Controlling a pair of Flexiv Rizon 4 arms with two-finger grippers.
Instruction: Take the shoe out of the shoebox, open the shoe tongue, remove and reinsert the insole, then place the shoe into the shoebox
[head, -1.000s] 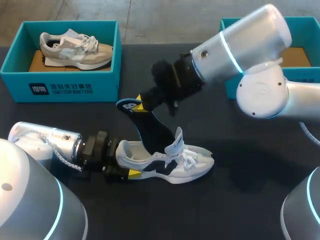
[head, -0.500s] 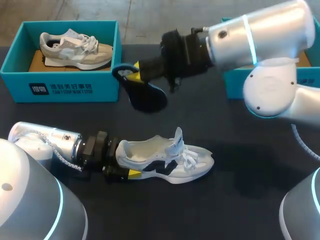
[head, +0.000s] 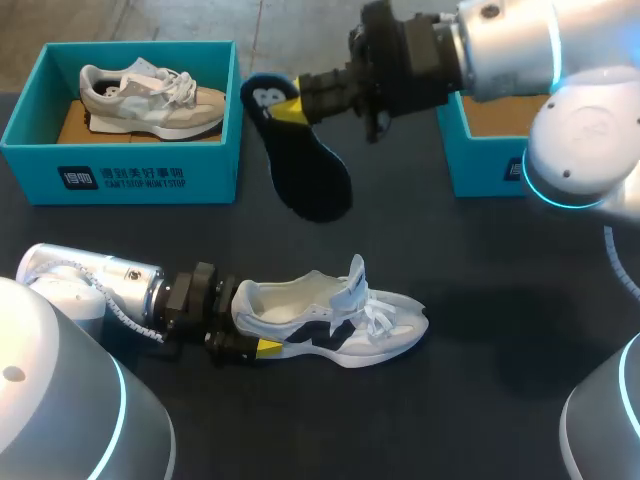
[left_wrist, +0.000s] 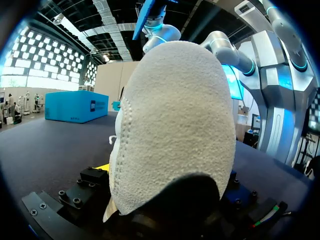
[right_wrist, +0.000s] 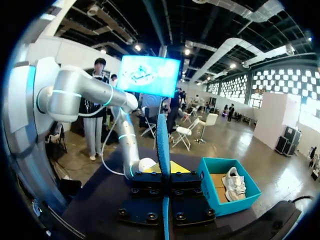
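Right gripper (head: 285, 108) first: its yellow-tipped fingers are pinched on the heel end of the dark insole (head: 303, 158). From there the rest of the insole angles away toward 5 o'clock. In the right wrist view it sits edge-on between the fingers, sticking straight out ahead. The right arm (head: 505, 40) comes in from 2 o'clock with its forearm roughly level and pointing at 9 o'clock, and its wrist hangs just past the near corner of the right box (head: 478, 160).

The left gripper (head: 243, 318) is clamped on the heel of the shoe (head: 340, 320), one finger on each side. In the left wrist view the pale heel pretty much fills everything ahead of the fingers. The left arm (head: 95, 285) lies low over the table (head: 470, 370), entering from 8 o'clock with its wrist flat and aimed at 3 o'clock.

The shoe sits on its sole around the middle of the table, toe at 3 o'clock, tongue flipped up, mouth open. The insole is at 12 o'clock from it, well apart.

The left box (head: 130, 185) is at 10 o'clock from the shoe, with a grey sneaker (head: 150, 100) inside.
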